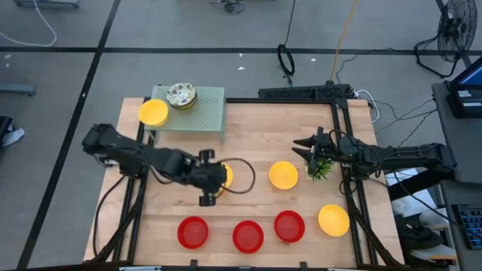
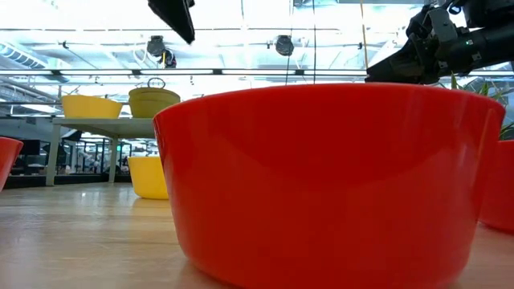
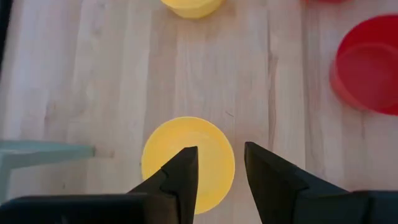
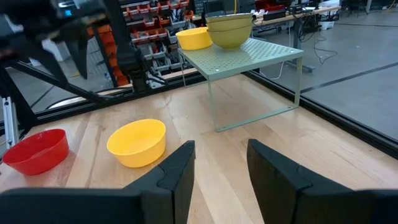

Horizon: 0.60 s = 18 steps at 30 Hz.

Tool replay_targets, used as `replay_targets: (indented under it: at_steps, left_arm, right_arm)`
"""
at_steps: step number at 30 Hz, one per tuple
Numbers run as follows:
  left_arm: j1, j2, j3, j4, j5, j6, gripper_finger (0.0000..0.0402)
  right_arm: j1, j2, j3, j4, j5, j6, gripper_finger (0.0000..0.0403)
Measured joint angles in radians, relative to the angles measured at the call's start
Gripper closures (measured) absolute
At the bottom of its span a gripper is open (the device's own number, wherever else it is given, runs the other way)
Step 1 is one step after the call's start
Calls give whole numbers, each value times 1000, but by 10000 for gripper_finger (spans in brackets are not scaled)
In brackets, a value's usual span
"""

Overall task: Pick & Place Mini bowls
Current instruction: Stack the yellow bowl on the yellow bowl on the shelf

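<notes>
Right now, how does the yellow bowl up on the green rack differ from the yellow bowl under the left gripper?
The yellow bowl on the green rack sits raised, beside the stack of patterned bowls; the yellow bowl under the left gripper rests on the wooden table, with open jaws above it. Both are plain yellow, upright and empty.

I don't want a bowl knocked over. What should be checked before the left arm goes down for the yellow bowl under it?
1. Left gripper fingers open: ok.
2. Yellow bowl upright on the table, below the gripper: ok.
3. Fingers straddling the bowl's rim: cannot tell.
4. Red bowl apart from the yellow one: ok.
5. Right gripper away, by the plant: ok.
6. Green shelf has bare space: ok.
</notes>
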Motion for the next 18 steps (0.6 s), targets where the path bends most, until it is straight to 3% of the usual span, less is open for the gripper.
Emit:
replay_targets:
  at_steps: [5,18]
  left_arm:
    - [-13,109,0,-1,2,-4,258]
    - [-9,320,0,-5,10,-79,179]
  right_arm:
    - [0,0,0,0,0,0,266]
    - [0,0,0,0,0,0,266]
